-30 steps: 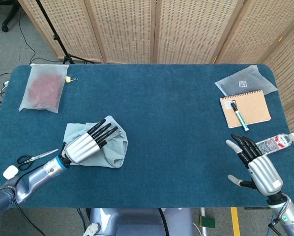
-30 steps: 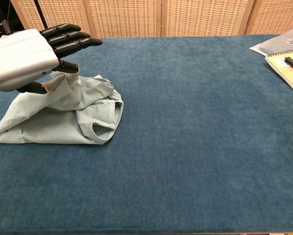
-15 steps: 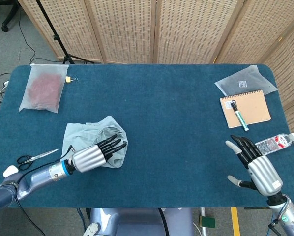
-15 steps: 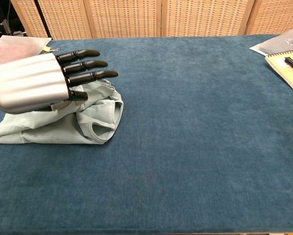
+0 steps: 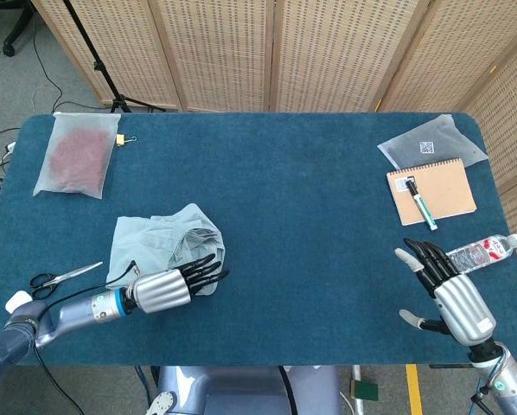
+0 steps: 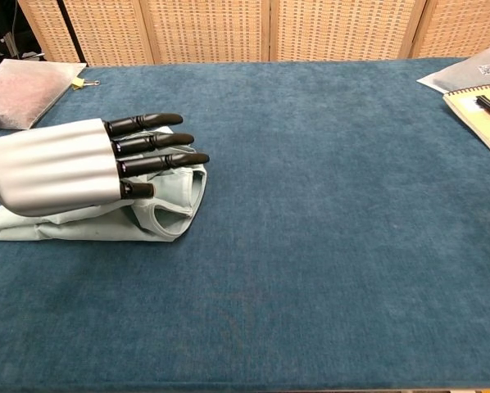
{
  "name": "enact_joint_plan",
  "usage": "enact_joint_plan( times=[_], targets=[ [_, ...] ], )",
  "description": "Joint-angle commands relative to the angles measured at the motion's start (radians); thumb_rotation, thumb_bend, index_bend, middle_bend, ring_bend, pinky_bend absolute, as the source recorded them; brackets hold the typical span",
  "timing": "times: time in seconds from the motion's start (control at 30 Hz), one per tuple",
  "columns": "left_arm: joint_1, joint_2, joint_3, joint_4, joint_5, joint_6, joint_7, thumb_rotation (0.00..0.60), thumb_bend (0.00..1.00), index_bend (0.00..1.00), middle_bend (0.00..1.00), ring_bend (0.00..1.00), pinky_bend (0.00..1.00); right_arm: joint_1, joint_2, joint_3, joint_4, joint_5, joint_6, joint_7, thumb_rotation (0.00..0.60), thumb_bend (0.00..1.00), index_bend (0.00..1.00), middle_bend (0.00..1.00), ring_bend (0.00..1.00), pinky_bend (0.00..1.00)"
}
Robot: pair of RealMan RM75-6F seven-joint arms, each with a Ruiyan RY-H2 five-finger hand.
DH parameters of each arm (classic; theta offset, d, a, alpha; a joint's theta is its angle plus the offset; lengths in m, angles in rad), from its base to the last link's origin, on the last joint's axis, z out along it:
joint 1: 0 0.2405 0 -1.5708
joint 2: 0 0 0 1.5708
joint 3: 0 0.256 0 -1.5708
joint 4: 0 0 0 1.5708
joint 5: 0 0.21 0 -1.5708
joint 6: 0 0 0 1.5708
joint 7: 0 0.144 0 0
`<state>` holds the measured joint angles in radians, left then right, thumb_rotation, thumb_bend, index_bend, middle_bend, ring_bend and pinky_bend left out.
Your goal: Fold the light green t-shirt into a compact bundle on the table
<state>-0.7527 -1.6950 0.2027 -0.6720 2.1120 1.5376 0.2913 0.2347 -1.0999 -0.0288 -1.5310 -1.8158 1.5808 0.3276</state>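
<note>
The light green t-shirt (image 5: 159, 242) lies as a folded bundle on the left part of the blue table (image 5: 302, 225); in the chest view the t-shirt (image 6: 167, 209) shows its collar facing right. My left hand (image 5: 172, 287) hovers low at the bundle's near edge with fingers straight and apart, holding nothing. In the chest view this left hand (image 6: 73, 168) covers most of the cloth. My right hand (image 5: 447, 290) hangs over the table's near right corner, fingers spread and empty; the chest view does not show it.
A clear bag of red material (image 5: 75, 156) lies at the far left, scissors (image 5: 64, 277) near the left edge. At the right sit a notebook (image 5: 444, 194) with a pen (image 5: 421, 205), a flat plastic bag (image 5: 431, 143) and a water bottle (image 5: 483, 252).
My left hand let go of the raised fold and drew back toward the near edge, sinking lower. The cloth dropped flat onto the bundle. The right hand barely moved.
</note>
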Motion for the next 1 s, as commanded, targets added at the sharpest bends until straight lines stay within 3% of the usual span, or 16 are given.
enact_joint_plan(
  times=[0.03,0.1,0.17,0.23,0.47,0.63,0.83,1.0],
  targets=[
    [0.0,-0.019,0.006,0.02,0.004,0.017,-0.009,0.6,0.47,0.37,0.0,0.0,0.0,0.0,0.0,0.0,0.0,-0.001,0.0,0.0,0.6,0.14,0.0,0.0,0.0,0.06],
    [0.005,-0.041,0.008,0.041,0.004,0.047,-0.032,0.6,0.44,0.28,0.0,0.0,0.0,-0.002,0.002,0.0,-0.002,-0.001,0.004,0.001,0.6,0.14,0.0,0.0,0.0,0.05],
    [0.01,-0.053,0.008,0.059,0.001,0.06,-0.043,0.6,0.36,0.1,0.0,0.0,0.0,-0.002,0.003,-0.001,-0.002,-0.002,0.005,0.002,0.6,0.14,0.0,0.0,0.0,0.05],
    [0.017,-0.066,0.005,0.079,-0.009,0.079,-0.062,0.6,0.28,0.01,0.0,0.0,0.0,-0.002,0.004,-0.001,-0.003,-0.003,0.007,0.003,0.6,0.15,0.0,0.0,0.0,0.05],
    [0.038,-0.086,-0.045,0.072,-0.064,0.217,-0.173,0.6,0.23,0.0,0.0,0.0,0.0,-0.003,0.005,0.0,-0.003,-0.002,0.009,0.004,0.6,0.14,0.0,0.0,0.0,0.05],
    [0.051,-0.05,-0.085,0.008,-0.113,0.275,-0.225,0.6,0.23,0.0,0.0,0.0,0.0,-0.003,0.005,-0.001,-0.005,-0.003,0.008,0.003,0.6,0.14,0.0,0.0,0.0,0.05],
    [0.07,0.047,-0.116,-0.107,-0.226,0.14,-0.264,0.6,0.22,0.0,0.0,0.0,0.0,-0.002,0.004,-0.001,-0.007,-0.006,0.006,-0.001,0.6,0.14,0.0,0.0,0.0,0.05],
    [0.075,0.069,-0.131,-0.128,-0.307,0.001,-0.294,0.6,0.23,0.0,0.0,0.0,0.0,-0.001,0.004,0.0,-0.007,-0.003,0.003,0.0,0.6,0.15,0.0,0.0,0.0,0.05]
  ],
)
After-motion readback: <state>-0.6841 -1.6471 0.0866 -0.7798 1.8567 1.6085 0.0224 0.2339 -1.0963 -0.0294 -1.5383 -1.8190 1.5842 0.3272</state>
